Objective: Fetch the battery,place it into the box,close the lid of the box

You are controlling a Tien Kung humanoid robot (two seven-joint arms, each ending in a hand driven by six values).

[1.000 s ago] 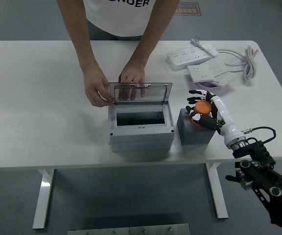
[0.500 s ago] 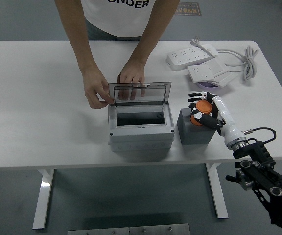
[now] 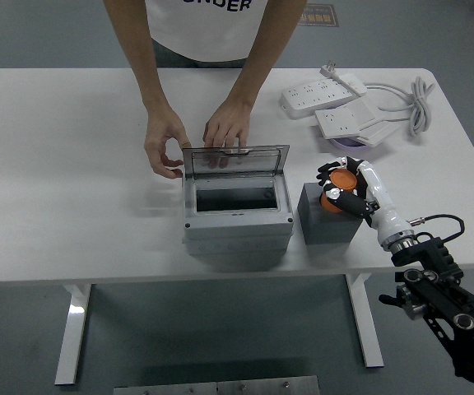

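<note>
- The right hand is seen with its black fingers curled around an orange battery, which sits on top of a grey block; whether the battery is already lifted clear of the block cannot be told
- The grey box lies just to the left of the block, its opening facing up and its transparent lid held upright at the far edge
- The battery is judged to need carrying leftward from the hand's place, over the near right wall of the box and down into the dark opening; the battery's long axis cannot be made out under the fingers
- The lid is steadied by a person's hands from the far side, so the opening is left free
- The right hand is the only robot hand in view and is close to the box; the left is not seen
- The white table is bare around the box; white power strips with a coiled cable lie well behind the block, out of the path
</note>
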